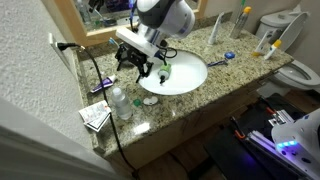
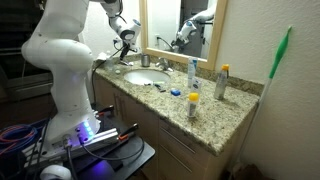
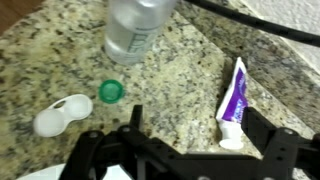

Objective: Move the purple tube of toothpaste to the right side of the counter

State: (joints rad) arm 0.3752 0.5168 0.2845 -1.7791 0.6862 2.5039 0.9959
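Note:
The purple tube of toothpaste (image 3: 234, 95) lies flat on the speckled granite counter (image 3: 180, 65), with its white cap end toward the camera. In an exterior view it is a small purple strip (image 1: 99, 88) on the counter (image 1: 235, 75), left of the white sink (image 1: 180, 75). My gripper (image 3: 198, 128) is open and empty above the counter. The tube's cap end sits just inside the right finger. In both exterior views the gripper (image 1: 135, 60) (image 2: 126, 38) hovers over the counter end beside the sink.
A clear plastic bottle (image 3: 135, 25) (image 1: 120, 100), a green cap (image 3: 111, 91) and a white lens case (image 3: 60, 115) lie near the tube. A black cable (image 3: 250, 20) crosses behind it. Several bottles (image 1: 245, 25) and a blue toothbrush (image 1: 228, 58) stand beyond the sink. A small flat packet (image 1: 95, 115) sits at the counter corner.

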